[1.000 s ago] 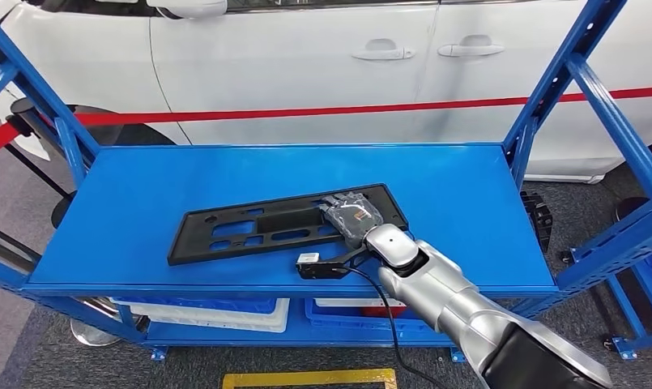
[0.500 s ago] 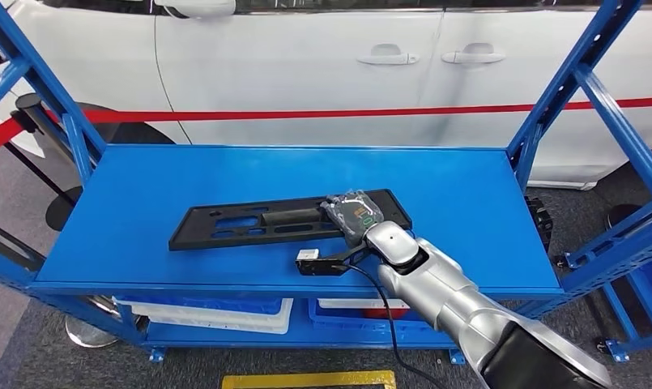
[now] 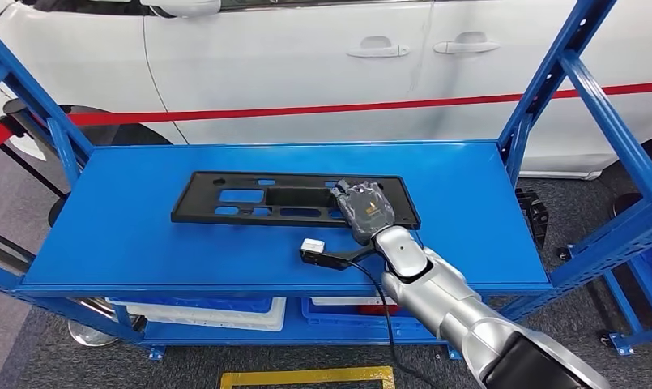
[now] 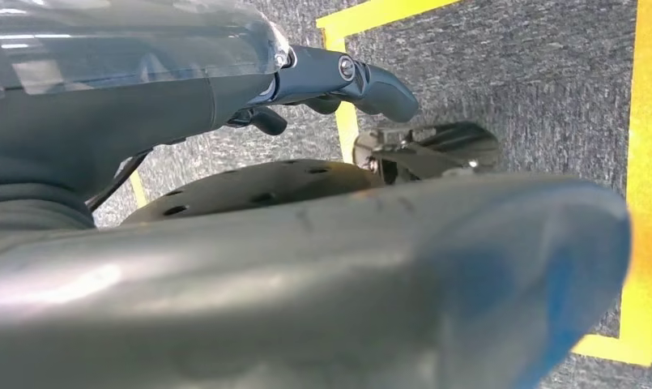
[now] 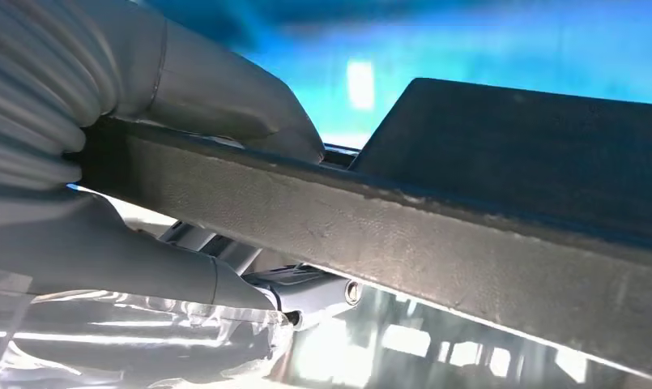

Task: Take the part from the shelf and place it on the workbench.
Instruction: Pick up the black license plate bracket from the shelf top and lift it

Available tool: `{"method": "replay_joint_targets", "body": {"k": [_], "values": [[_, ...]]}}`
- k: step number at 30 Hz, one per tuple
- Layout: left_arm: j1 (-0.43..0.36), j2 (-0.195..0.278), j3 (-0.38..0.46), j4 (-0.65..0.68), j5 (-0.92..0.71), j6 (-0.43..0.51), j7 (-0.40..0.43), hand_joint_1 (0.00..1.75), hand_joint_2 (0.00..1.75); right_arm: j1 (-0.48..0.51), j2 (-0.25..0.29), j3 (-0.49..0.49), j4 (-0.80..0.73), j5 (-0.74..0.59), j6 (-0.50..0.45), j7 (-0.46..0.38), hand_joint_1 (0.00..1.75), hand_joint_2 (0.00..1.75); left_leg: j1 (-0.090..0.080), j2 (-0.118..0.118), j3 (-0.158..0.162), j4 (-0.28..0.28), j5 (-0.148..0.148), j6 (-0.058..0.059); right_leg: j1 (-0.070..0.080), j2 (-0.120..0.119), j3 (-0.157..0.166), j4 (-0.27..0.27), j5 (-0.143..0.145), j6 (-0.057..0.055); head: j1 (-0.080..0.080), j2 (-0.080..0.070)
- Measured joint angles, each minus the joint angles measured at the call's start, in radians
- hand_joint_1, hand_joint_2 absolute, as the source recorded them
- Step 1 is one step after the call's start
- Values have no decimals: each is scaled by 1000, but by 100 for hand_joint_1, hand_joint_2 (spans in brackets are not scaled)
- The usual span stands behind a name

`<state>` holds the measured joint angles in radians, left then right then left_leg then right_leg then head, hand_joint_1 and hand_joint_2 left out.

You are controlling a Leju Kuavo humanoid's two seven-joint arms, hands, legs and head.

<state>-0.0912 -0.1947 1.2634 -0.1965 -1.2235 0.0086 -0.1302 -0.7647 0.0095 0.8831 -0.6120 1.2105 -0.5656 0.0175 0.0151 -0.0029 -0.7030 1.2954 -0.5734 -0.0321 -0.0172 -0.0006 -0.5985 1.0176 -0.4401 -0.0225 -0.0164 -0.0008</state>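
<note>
The part (image 3: 294, 197) is a long black plastic panel with several cut-outs, held lengthwise just above the blue shelf top (image 3: 144, 235). My right hand (image 3: 367, 209), wrapped in clear film, grips the part's right end from the front. In the right wrist view the thick grey thumb (image 5: 225, 89) and the fingers below clamp the part's dark edge (image 5: 468, 235). My left hand (image 4: 338, 77) hangs over grey carpet with its dark fingers stretched out and nothing in them.
Blue uprights (image 3: 549, 81) frame the shelf at both ends. A white car (image 3: 306, 73) and a red barrier band (image 3: 266, 112) stand right behind it. Bins (image 3: 209, 312) sit on the lower level. Yellow floor tape (image 3: 306, 377) lies in front.
The part has swung round in my right hand: its left end moved toward the back of the shelf, so it is now nearly parallel to the front edge. The view shifted slightly.
</note>
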Motion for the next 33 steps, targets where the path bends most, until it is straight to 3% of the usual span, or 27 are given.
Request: {"method": "replay_joint_targets", "body": {"k": [1, 3, 5, 8, 10, 13, 15, 16, 17, 18, 20, 21, 25, 27, 29, 30, 31, 33], "values": [[0, 0, 0, 0, -1, 4, -1, 0, 175, 8, 0, -15, -19, 29, -37, 14, 175, 175, 0, 0, 5, -18, 22, 0, 0, 1, 1, 2, -1, 0, 0, 0], [0, -1, 0, 0, -2, 9, -2, 0, 175, 32, 1, -54, -86, 108, -89, 30, 175, 175, 1, 1, 55, -140, 94, 4, 1, 3, 3, 5, -7, 4, 0, 0], [-1, -3, 0, 0, -1, 15, -4, 0, 175, 70, 3, -116, -193, 193, -115, 19, 175, 175, -1, 0, 100, -244, 132, 11, 5, 3, 0, 11, -11, 12, 0, 0], [-1, -8, 0, 0, 3, 21, -8, 0, 175, 135, 15, -223, -379, 266, -127, -42, 175, 175, -4, -4, 109, -271, 130, 27, 8, 1, -4, 11, -12, 27, 1, 0], [0, -12, 0, 0, 5, 21, -11, 0, 175, 166, 23, -280, -482, 277, -129, -72, 175, 175, -2, -4, 112, -278, 134, 41, 5, 0, -14, 35, -31, 36, 2, 0], [-2, -16, 0, 1, 6, 21, -16, 0, 175, 198, 35, -353, -595, 272, -132, -121, 175, 175, -1, -4, 114, -282, 136, 55, 3, 1, -93, 199, -114, 43, 3, 0], [-1, -18, 0, 1, 6, 22, -18, 0, 175, 226, 49, -404, -667, 262, -132, -192, 175, 175, -3, -4, 115, -281, 134, 56, 3, 1, -140, 285, -133, 44, 3, 0], [-1, -18, 0, 1, 6, 24, -18, 0, 175, 239, 60, -428, -701, 257, -132, -232, 175, 175, -3, -5, 115, -279, 133, 56, 3, 1, -140, 278, -116, 43, 3, 0], [-1, -19, 0, 1, 5, 27, -17, 0, 175, 249, 74, -450, -733, 251, -132, -270, 175, 175, -3, -5, 116, -278, 132, 54, 3, 1, -122, 235, -84, 41, 3, 0], [-2, -20, 0, 1, 3, 32, -16, 0, 175, 256, 88, -472, -763, 244, -132, -304, 175, 175, -3, -5, 117, -276, 130, 52, 3, 0, -90, 168, -47, 37, 3, 0], [-4, -23, -1, 1, -5, 48, -6, 0, 175, 268, 118, -520, -818, 226, -132, -375, 175, 175, -7, -6, 117, -273, 125, 45, 8, 0, -33, 52, -6, 30, 2, 0], [-3, -25, -1, 1, -10, 57, 2, 0, 175, 276, 135, -545, -842, 218, -132, -411, 175, 175, -9, -6, 117, -272, 124, 40, 11, 1, -20, 25, -2, 27, 2, 0], [-3, -25, -3, 1, -21, 79, 25, 0, 175, 304, 193, -621, -908, 188, -133, -515, 175, 175, -8, -4, 113, -257, 107, 18, 8, 4, -16, 12, -1, 10, 1, 0], [-3, -25, -3, 1, -19, 83, 31, 0, 175, 316, 231, -665, -929, 152, -133, -603, 175, 175, -5, -3, 77, -172, 55, 10, 5, 3, -14, 8, 1, 0, 1, 0], [-4, -25, -3, 1, -14, 84, 33, 0, 175, 332, 266, -711, -943, 105, -133, -680, 175, 175, -4, -3, 21, -44, -4, 5, 7, 2, -13, 8, 0, -5, 0, 0], [-5, -25, -3, 1, -13, 84, 35, 0, 175, 342, 279, -729, -947, 75, -133, -700, 175, 175, -4, -3, 4, -4, -14, 3, 7, 1, -13, 8, 0, -5, 0, 0], [-6, -25, -3, 1, -13, 84, 36, 0, 175, 351, 287, -739, -949, 38, -133, -706, 175, 175, -4, -3, 4, 0, -4, 3, 8, 1, -13, 8, 0, -5, 0, 0], [-7, -25, -3, 1, -11, 84, 38, 0, 175, 368, 301, -747, -949, -64, -133, -709, 175, 175, -3, -3, 56, -101, 59, 5, 8, 3, -12, 9, 0, -5, 0, 0]]}}
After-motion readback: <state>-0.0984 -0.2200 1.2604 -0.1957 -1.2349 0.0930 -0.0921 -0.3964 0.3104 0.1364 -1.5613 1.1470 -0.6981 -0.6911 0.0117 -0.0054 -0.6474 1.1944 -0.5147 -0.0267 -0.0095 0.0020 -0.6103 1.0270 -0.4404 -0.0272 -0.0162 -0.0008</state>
